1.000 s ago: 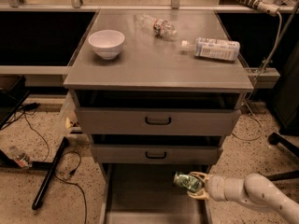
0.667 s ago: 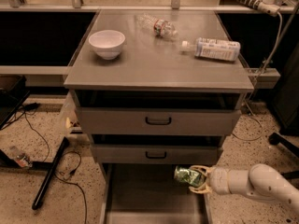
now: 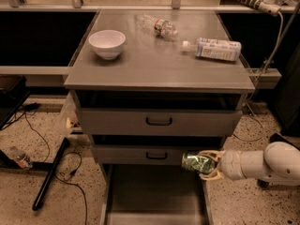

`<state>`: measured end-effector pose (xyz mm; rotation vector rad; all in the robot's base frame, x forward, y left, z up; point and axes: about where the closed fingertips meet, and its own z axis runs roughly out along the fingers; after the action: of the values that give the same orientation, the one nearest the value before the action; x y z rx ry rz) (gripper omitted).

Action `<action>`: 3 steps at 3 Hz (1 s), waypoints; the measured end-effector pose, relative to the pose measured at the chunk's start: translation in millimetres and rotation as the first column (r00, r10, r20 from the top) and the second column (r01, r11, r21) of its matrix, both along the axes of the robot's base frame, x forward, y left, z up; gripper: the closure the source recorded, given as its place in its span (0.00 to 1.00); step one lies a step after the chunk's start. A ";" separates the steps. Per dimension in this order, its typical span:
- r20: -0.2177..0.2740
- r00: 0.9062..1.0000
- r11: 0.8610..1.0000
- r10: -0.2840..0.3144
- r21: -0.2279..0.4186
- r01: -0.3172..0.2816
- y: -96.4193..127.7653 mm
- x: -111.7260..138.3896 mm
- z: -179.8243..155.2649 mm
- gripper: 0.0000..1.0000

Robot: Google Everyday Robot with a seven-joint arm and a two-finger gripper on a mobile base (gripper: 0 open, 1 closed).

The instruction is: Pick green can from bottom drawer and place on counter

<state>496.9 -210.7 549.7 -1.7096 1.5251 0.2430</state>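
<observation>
The green can (image 3: pixel 195 163), small, shiny and dark green with pale mottling, lies on its side in my gripper (image 3: pixel 209 164). My pale fingers (image 3: pixel 209 153) are shut on it above and below. My white arm (image 3: pixel 262 163) comes in from the right. I hold the can above the right part of the open bottom drawer (image 3: pixel 154 196), in front of the middle drawer's face. The counter (image 3: pixel 154 64) is the flat grey cabinet top, well above the can.
On the counter stand a white bowl (image 3: pixel 107 43) at the left, a clear bottle (image 3: pixel 158 26) at the back and a labelled bottle (image 3: pixel 214 48) on its side at the right. Two upper drawers with black handles (image 3: pixel 159 122) are shut. Cables and a black bar (image 3: pixel 49 179) lie on the floor at the left.
My gripper has lifted the can a little higher and slightly to the right, from over the drawer floor up to the level of the middle drawer's face.
</observation>
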 end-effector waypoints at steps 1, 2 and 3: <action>-0.004 1.000 0.999 0.003 -0.045 -0.004 3.3 6.2 27.5 1.00; -0.002 1.000 0.999 0.002 -0.047 -0.003 3.4 6.6 29.5 1.00; -0.027 1.000 0.999 0.002 -0.034 -0.003 5.0 1.8 15.4 1.00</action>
<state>498.7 -205.7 565.1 -1.7412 1.5555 0.2439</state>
